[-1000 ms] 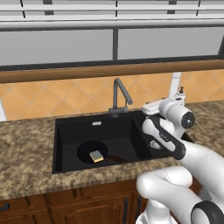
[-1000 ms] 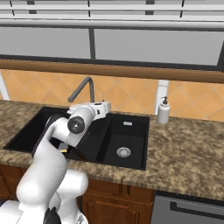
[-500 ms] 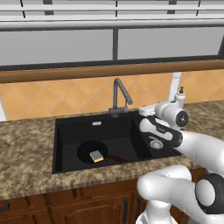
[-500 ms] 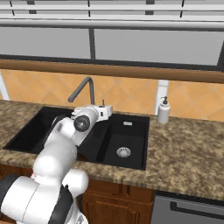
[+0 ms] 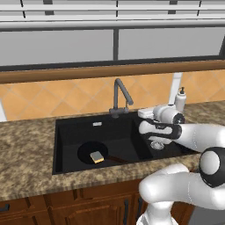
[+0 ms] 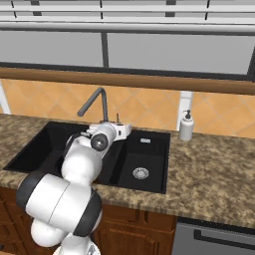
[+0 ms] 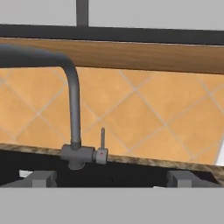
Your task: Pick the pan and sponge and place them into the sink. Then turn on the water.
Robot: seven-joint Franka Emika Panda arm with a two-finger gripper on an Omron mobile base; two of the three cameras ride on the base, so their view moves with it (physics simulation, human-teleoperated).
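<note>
In the hand view the gripper (image 7: 111, 178) stands wide open at the bottom edge, holding nothing. At lower left of the left base view, the sponge (image 5: 97, 157) rests in the pan (image 5: 88, 151) inside the sink (image 5: 66, 132). Beyond, left of centre, the faucet (image 7: 74, 118) stands with its lever (image 7: 102, 142) upright.

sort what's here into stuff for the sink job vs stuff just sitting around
For the job: pan, sponge on it, sink, faucet and its lever, open claw.

Just sitting there: soap dispenser, granite counter.
</note>
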